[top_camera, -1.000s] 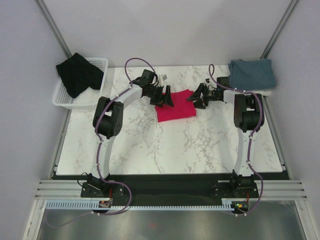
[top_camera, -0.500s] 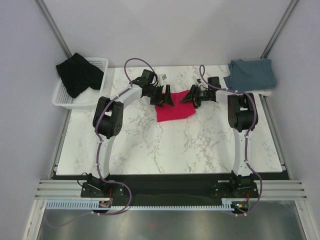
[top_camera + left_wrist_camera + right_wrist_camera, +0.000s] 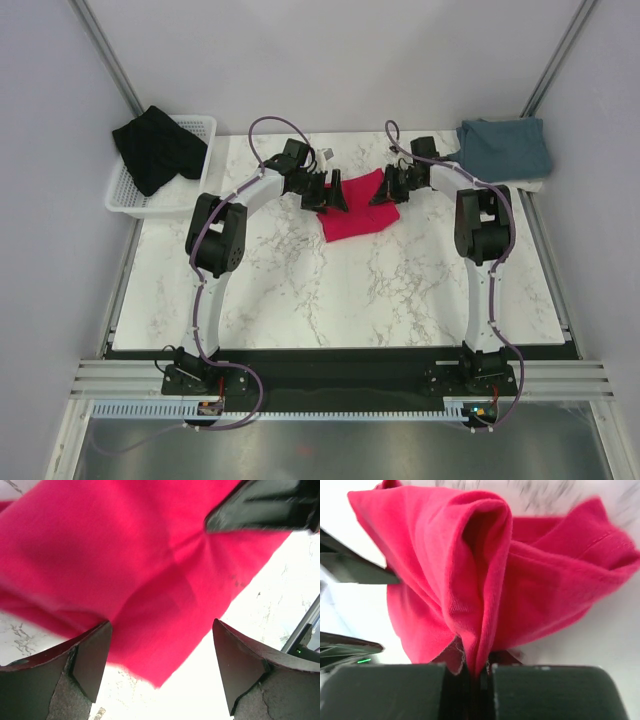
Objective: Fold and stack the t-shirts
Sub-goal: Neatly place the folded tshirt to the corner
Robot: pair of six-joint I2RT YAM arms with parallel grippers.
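A folded crimson red t-shirt (image 3: 355, 210) lies at the back middle of the marble table. My right gripper (image 3: 384, 192) is shut on the shirt's right edge, the red cloth (image 3: 480, 600) bunched and pinched between its jaws. At the shirt's left edge my left gripper (image 3: 328, 197) stands open just above the cloth (image 3: 140, 560), nothing between its fingers (image 3: 85, 655). The blue-grey t-shirt (image 3: 504, 147) lies folded at the back right corner. The black t-shirt (image 3: 157, 146) hangs over the basket at the back left.
A white wire basket (image 3: 190, 130) stands at the table's back left corner. Grey walls close in both sides and the back. The arm bases sit on a black strip (image 3: 340, 375) at the near edge.
My right gripper has moved left to the red t-shirt's right edge and shut on it. The shirt has shifted and bunched slightly there. The left gripper has stayed put.
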